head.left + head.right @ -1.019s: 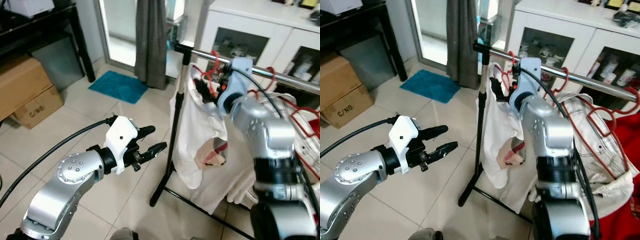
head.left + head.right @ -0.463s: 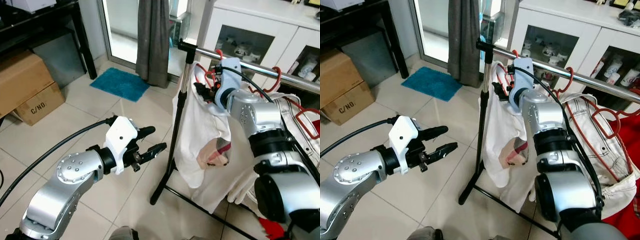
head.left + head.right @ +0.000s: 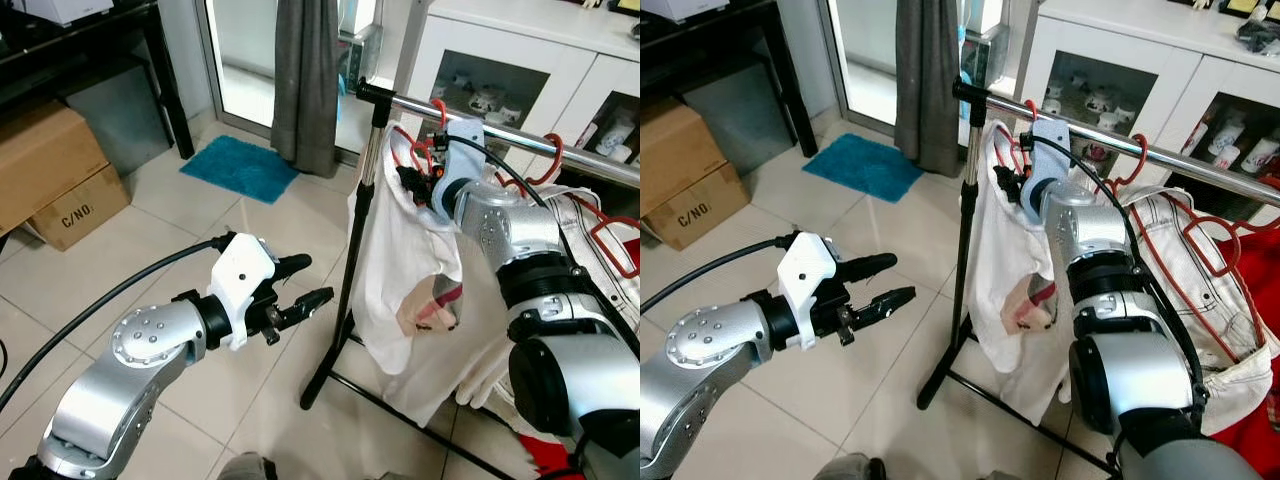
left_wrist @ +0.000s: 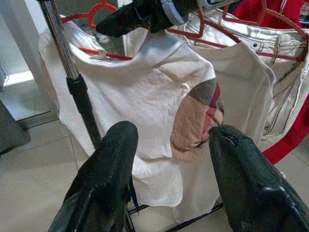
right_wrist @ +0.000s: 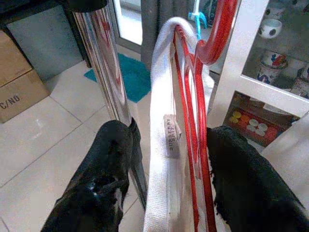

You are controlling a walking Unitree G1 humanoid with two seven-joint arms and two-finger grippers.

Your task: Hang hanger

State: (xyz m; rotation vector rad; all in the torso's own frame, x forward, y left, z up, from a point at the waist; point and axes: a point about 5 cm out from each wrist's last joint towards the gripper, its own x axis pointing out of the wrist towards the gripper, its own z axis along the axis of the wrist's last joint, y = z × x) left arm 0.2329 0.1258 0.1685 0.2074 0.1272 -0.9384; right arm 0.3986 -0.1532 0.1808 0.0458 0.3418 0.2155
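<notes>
Right wrist view: right gripper [image 5: 164, 145] fingers spread astride red hanger [image 5: 195, 92] with white shirt [image 5: 161, 121]. Ease out straight, hook seated on rail [image 3: 1120, 145]. Left gripper [image 3: 300, 285] open, idle.

Open right tool [image 5: 164, 193] straddles red hanger [image 5: 195, 96] and white shirt collar [image 5: 161, 145].

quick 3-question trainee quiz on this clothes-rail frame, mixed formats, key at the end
1. True or false: the right gripper has its fingers spread on either side of the red hanger carrying the white shirt.
2. Which gripper is out over the tiled floor, away from the rail? A) left gripper B) right gripper
3. Fill in: the hanger's hook is at the chrome ____.

Key: 1 true; 2 A; 3 rail. The left gripper is open and holds nothing. The hook already sits over the rail.
</notes>
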